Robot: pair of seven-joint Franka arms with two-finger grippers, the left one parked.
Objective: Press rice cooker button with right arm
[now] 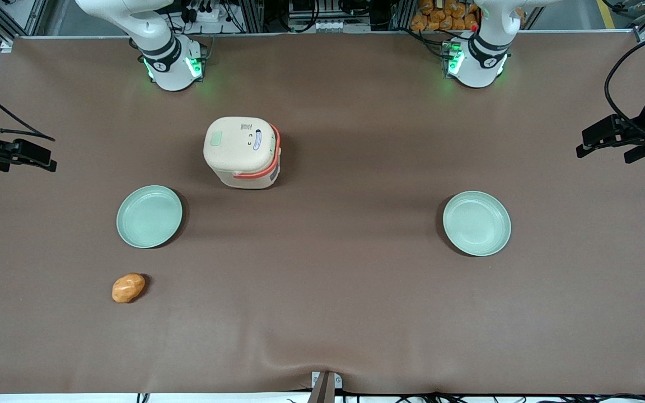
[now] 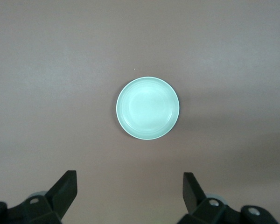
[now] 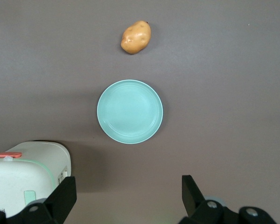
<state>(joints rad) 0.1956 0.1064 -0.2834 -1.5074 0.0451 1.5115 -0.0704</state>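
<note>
The cream rice cooker (image 1: 242,152) stands on the brown table with its lid shut and a coral-orange handle band round it. The pale green button (image 1: 216,138) is a small patch on the lid, beside the oval whitish panel (image 1: 257,140). My right gripper (image 1: 42,158) hangs high at the working arm's end of the table, well apart from the cooker. In the right wrist view the gripper (image 3: 127,198) is open and empty. One finger (image 3: 65,196) shows next to the cooker (image 3: 28,177) and its button (image 3: 30,198).
A green plate (image 1: 149,216) lies nearer the front camera than the cooker and also shows in the right wrist view (image 3: 129,111). A potato (image 1: 128,287) lies nearer still and shows there too (image 3: 136,37). A second green plate (image 1: 476,223) lies toward the parked arm's end.
</note>
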